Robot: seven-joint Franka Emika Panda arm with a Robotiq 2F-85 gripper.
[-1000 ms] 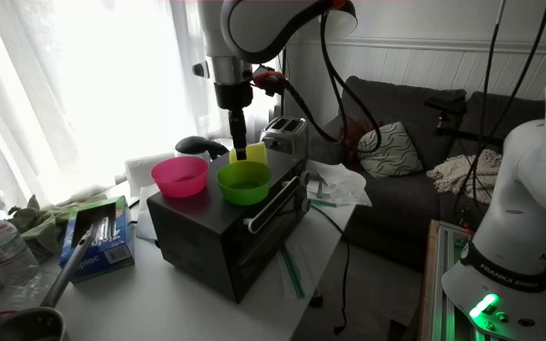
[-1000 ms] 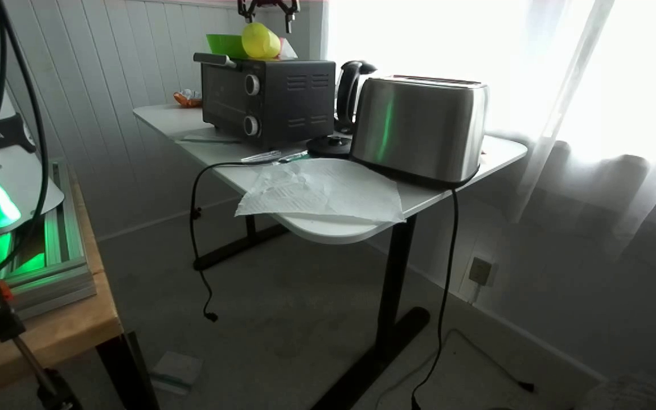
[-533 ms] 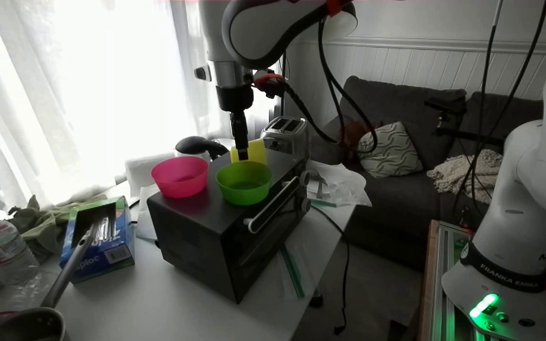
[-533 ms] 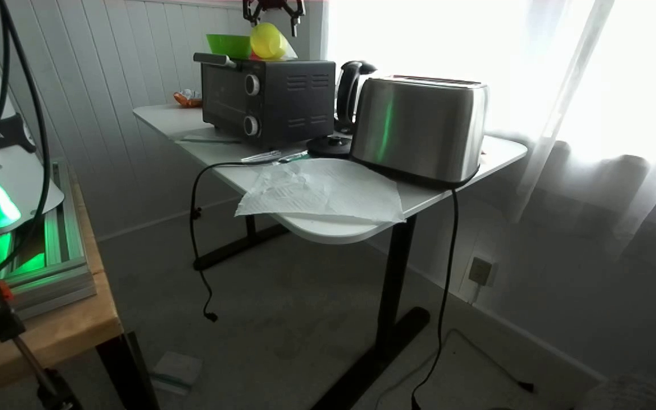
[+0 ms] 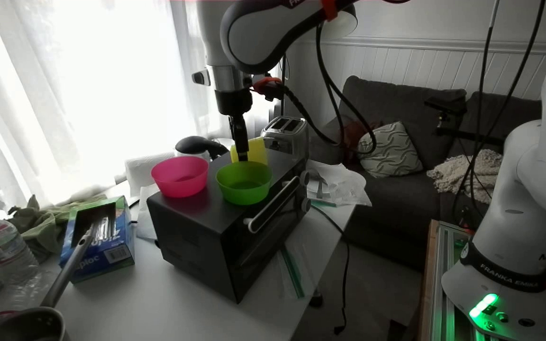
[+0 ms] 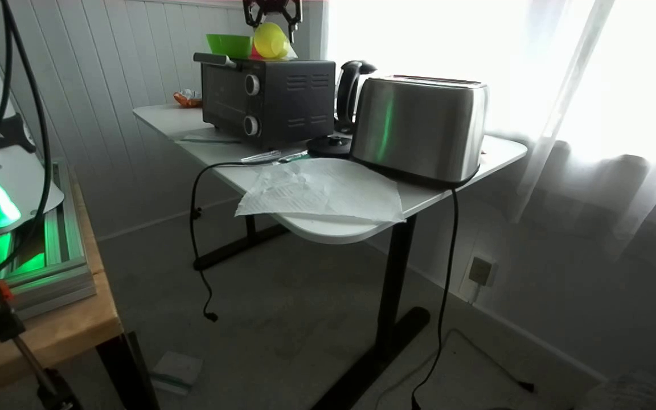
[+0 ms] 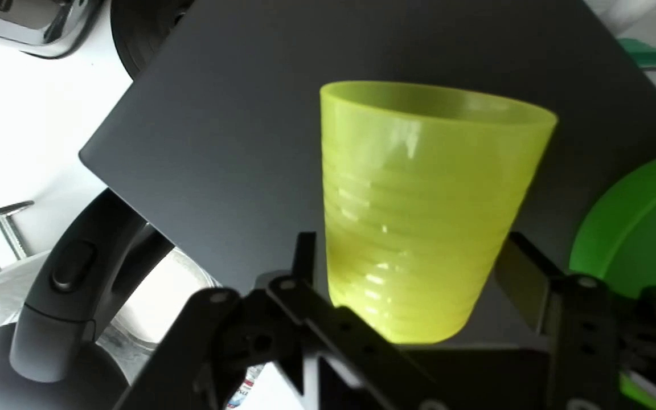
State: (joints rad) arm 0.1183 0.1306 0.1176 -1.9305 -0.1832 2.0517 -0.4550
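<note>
My gripper (image 7: 413, 259): jaws apart, astride the sideways yellow cup (image 7: 427, 188) on the oven (image 7: 220, 171); contact hard to judge.

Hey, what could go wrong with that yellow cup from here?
The yellow cup lies on its side on the toaster oven, so it may roll if the gripper closes unevenly. The cup tapers, so it could also slip out. The green bowl sits close by and might get bumped.
</note>
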